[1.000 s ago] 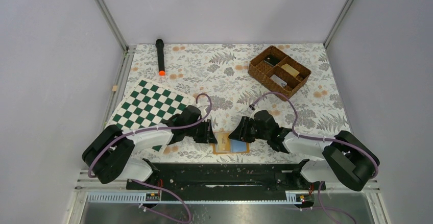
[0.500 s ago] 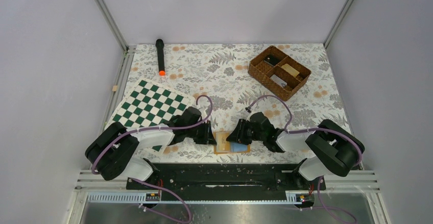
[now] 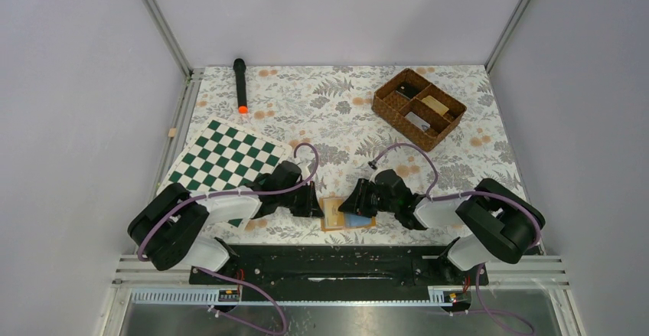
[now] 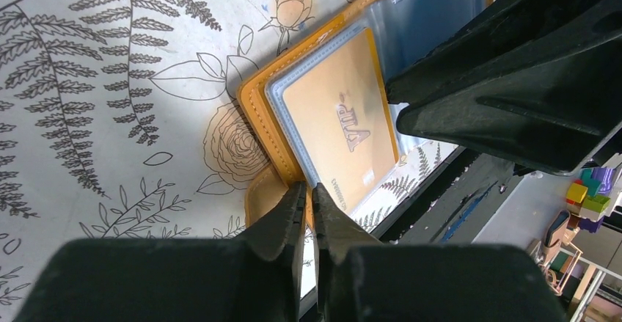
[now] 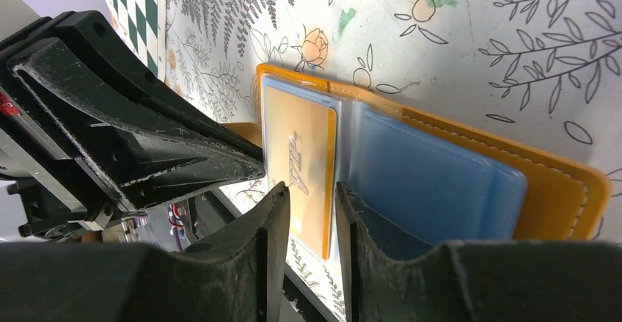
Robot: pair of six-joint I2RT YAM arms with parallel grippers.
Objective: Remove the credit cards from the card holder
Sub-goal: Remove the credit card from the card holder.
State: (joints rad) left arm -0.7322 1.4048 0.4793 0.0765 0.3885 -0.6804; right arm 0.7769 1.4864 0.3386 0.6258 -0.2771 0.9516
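Observation:
The orange-tan card holder (image 3: 347,216) lies open on the floral cloth near the front edge. The beige card (image 4: 345,127) sits in its left clear sleeve and the light blue card (image 5: 433,183) in its right sleeve. My left gripper (image 4: 308,190) is shut on the holder's (image 4: 257,109) left leather edge. My right gripper (image 5: 312,190) is narrowly open, its tips straddling the beige card's (image 5: 297,146) edge by the holder's (image 5: 565,183) middle fold. In the top view the left gripper (image 3: 318,208) and the right gripper (image 3: 349,207) are a small gap apart over the holder.
A brown wicker compartment basket (image 3: 419,108) stands at the back right. A green-and-white chessboard (image 3: 226,160) lies at the left under the left arm. A black microphone with an orange tip (image 3: 240,85) lies at the back left. The black base rail (image 3: 337,263) runs just in front of the holder.
My right arm has folded in and its gripper has come down a little over the holder, covering more of the blue card. The left gripper has closed on the holder's edge.

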